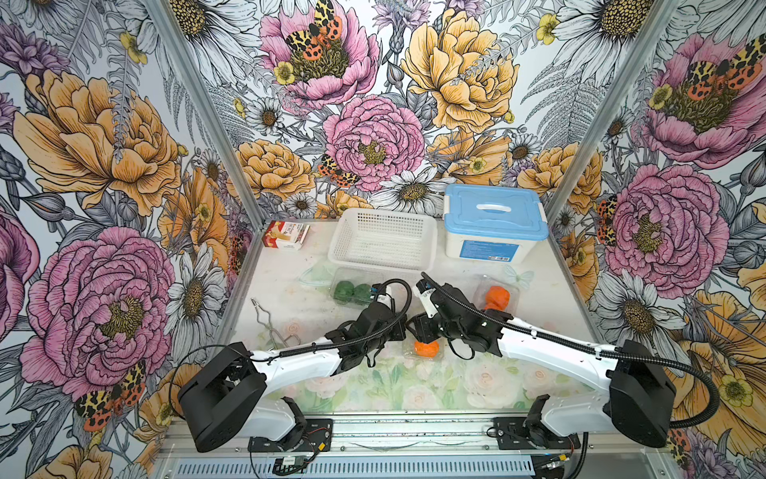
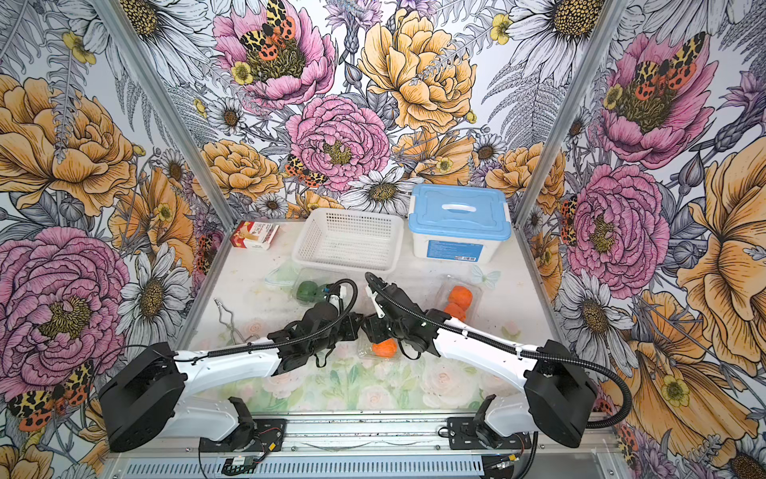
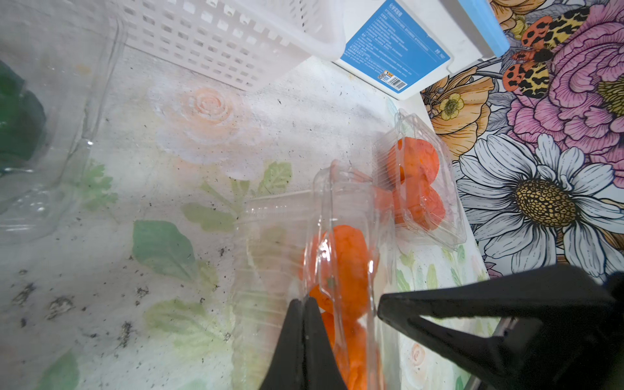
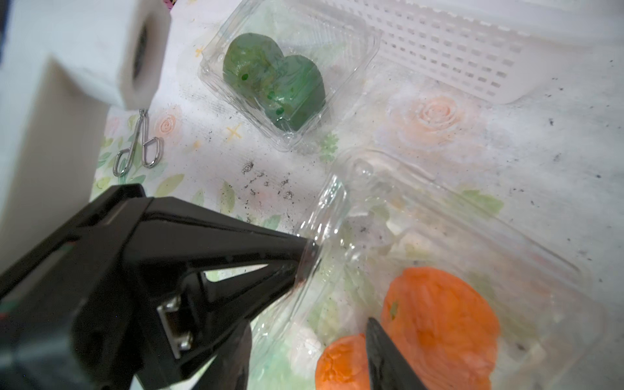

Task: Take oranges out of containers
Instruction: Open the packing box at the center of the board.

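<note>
A clear container (image 4: 456,216) lies open at the table's middle, with two oranges (image 4: 442,314) in it. My left gripper (image 3: 304,305) is shut on this container's thin rim; in the right wrist view its tips (image 4: 309,256) pinch the plastic. My right gripper (image 4: 307,358) stands open. Both its fingers are still above the two oranges. In both top views the wrists hide both grippers above that container's oranges (image 1: 427,347) (image 2: 384,347). A second container (image 1: 481,286) holds oranges (image 1: 497,295). A third container (image 4: 337,44) holds two green ones (image 4: 277,81).
A white perforated basket (image 1: 383,240) and a white tub with a blue lid (image 1: 493,211) stand at the back. A small red and white box (image 1: 286,235) sits at the back left. A bent metal clip (image 1: 269,323) lies on the left, near the wall.
</note>
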Robot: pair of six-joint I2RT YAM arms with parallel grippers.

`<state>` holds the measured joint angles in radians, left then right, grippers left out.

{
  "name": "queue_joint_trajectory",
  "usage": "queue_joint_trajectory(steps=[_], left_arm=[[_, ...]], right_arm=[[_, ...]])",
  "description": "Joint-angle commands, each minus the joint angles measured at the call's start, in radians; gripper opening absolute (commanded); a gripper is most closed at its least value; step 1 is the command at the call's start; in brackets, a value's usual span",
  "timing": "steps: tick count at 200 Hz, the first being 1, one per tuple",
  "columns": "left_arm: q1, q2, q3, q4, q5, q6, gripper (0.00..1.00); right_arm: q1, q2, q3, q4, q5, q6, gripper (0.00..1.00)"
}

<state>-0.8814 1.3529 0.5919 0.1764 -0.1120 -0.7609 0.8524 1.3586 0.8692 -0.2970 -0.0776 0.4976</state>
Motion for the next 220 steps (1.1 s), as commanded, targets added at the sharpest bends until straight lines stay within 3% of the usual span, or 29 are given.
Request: queue_joint_trajectory(steps=[1,64,94,144,163,182,220], left_arm=[[-0.006,-0.034,0.017,0.058,0.018,-0.011,0.00],[-0.021,-0.065,0.028,0.056,0.026,-0.017,0.00],[-0.024,-0.076,0.026,0.056,0.028,-0.021,0.00],[-0.028,-0.096,0.034,0.056,0.028,-0.020,0.00],[-0.029,-0.097,0.034,0.056,0.032,-0.021,0.00],[-0.031,-0.099,0.031,0.056,0.029,-0.023,0.00],[-0.028,-0.094,0.029,0.028,0.014,-0.016,0.00]], right_arm=[[0.005,-0.001,0.028,0.018,-0.013,0.008,0.53],[0.020,0.077,0.051,0.015,0.018,-0.008,0.52],[0.028,0.083,0.056,0.014,0.046,-0.025,0.43],[0.030,0.117,0.066,-0.003,0.036,-0.041,0.37],[0.032,0.122,0.071,-0.006,0.033,-0.042,0.26],[0.031,0.114,0.071,-0.008,0.045,-0.044,0.00],[0.030,0.072,0.062,-0.011,0.082,-0.052,0.00]])
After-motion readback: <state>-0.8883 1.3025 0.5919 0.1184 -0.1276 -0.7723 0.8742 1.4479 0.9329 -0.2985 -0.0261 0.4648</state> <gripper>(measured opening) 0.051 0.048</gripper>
